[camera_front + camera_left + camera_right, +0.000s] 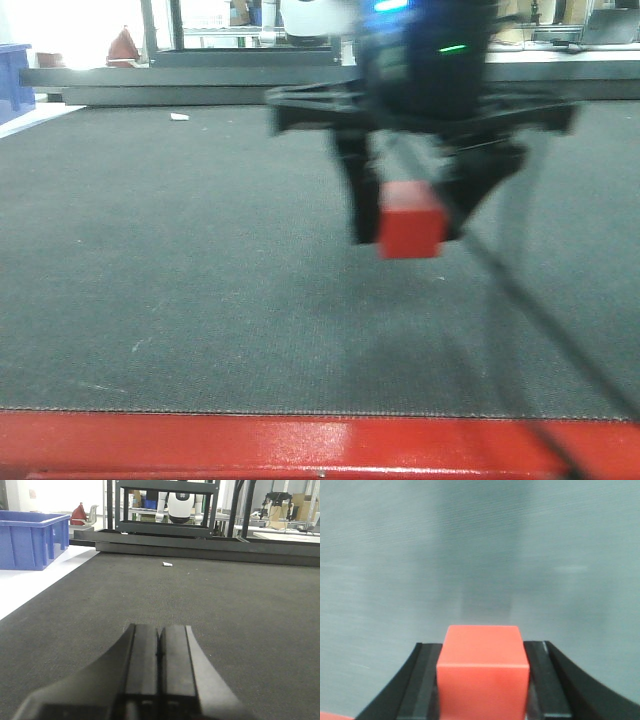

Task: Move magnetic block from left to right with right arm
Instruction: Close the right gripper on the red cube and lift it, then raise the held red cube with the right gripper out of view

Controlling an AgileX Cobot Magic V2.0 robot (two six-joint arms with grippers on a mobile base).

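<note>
My right pincer (482, 687) is clamped on the small red matte cube (411, 222), open just cube-wide, a black finger (422, 680) pressed against each side. The cube hangs above the dark grey textured mat (180, 300), right of centre in the blurred front view. My left pincer (159, 650) is fully closed, pads touching, holding nothing, high over the mat. A blue plastic bin (30, 540) sits off the mat's left edge.

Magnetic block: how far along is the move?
Done: grasp. The right gripper is shut on the magnetic block, which looks lifted off the mat. In hand: the carry; the blurred front view suggests motion. Remaining: set it down on the right and release. The left gripper is shut, idle.
</note>
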